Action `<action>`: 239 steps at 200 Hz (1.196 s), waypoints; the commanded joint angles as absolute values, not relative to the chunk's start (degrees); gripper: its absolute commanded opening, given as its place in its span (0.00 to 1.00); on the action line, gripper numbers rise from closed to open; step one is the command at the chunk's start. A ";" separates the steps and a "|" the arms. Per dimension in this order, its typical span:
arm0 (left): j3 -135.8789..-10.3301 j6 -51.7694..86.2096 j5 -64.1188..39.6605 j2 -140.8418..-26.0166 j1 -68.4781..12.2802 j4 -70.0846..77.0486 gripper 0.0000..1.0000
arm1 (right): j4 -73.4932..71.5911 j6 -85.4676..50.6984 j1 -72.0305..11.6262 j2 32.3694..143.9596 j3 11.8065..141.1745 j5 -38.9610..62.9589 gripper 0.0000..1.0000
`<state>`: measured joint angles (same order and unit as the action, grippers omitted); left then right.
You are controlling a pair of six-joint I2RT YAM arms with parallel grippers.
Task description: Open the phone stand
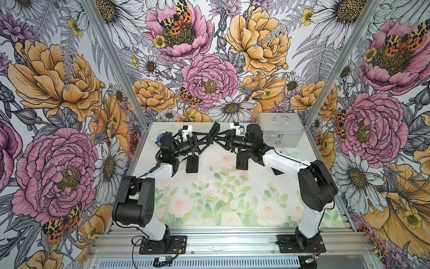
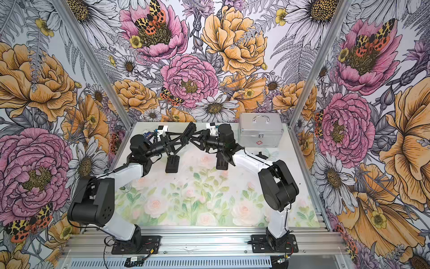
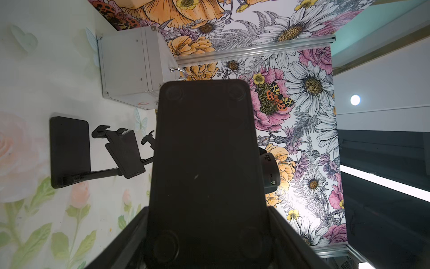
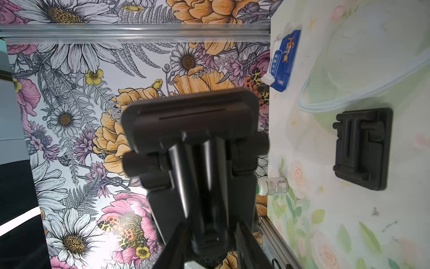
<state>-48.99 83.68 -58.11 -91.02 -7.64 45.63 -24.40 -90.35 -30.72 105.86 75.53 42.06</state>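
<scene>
Top view: phone stand aloft between my left gripper and right gripper. Left wrist: wide jaws clamp its base; hold it rigid. Right wrist: narrower jaws flank the folded arm, grip unclear; I'd peel it away slowly

A table is covered by a pale rose-printed mat. An aluminium case is set at its far right corner and a blue bandage packet at the far left. A folded phone stand and an opened phone stand are placed mid-table, well apart. A small white bottle and what may be a pale face mask are seen near the left edge.
</scene>
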 commanded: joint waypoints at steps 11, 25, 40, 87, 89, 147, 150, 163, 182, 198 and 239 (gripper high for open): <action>-48.34 83.75 -57.86 -91.31 -7.54 49.10 0.66 | -23.55 -88.52 -31.76 107.81 79.08 41.16 0.32; -48.16 83.84 -57.84 -91.25 -7.51 49.23 0.66 | -23.56 -88.50 -32.07 108.25 79.67 41.01 0.29; -48.09 83.93 -57.91 -91.32 -7.57 49.36 0.66 | -23.56 -88.59 -32.42 108.85 80.30 41.13 0.22; -48.19 84.28 -57.89 -91.56 -7.36 49.95 0.66 | -23.61 -88.51 -32.78 109.42 80.36 40.75 0.00; -48.17 84.28 -57.91 -91.51 -7.33 50.04 0.66 | -23.61 -88.51 -32.81 109.42 80.34 40.77 0.00; -48.16 84.28 -58.16 -91.40 -4.63 50.10 0.66 | -23.56 -88.51 -31.32 107.31 78.37 40.34 0.00; -48.20 84.24 -58.13 -91.45 -4.49 50.10 0.66 | -23.55 -88.57 -31.17 107.12 78.21 40.34 0.00; -48.16 84.18 -58.28 -91.66 -3.90 50.19 0.66 | -23.55 -88.55 -30.52 106.19 77.45 40.34 0.00; -48.21 84.04 -58.53 -92.07 -3.23 50.41 0.66 | -23.47 -88.55 -29.61 105.24 76.42 40.36 0.00; -48.18 84.07 -58.53 -92.46 -2.89 50.63 0.66 | -23.43 -88.51 -28.98 104.39 75.64 40.43 0.00; -48.65 84.31 -58.74 -93.47 -1.63 51.39 0.65 | -22.81 -88.25 -27.43 102.44 73.83 40.62 0.00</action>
<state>-48.31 85.21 -60.97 -92.60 -5.43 47.07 -23.18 -88.44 -30.79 106.08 74.98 41.95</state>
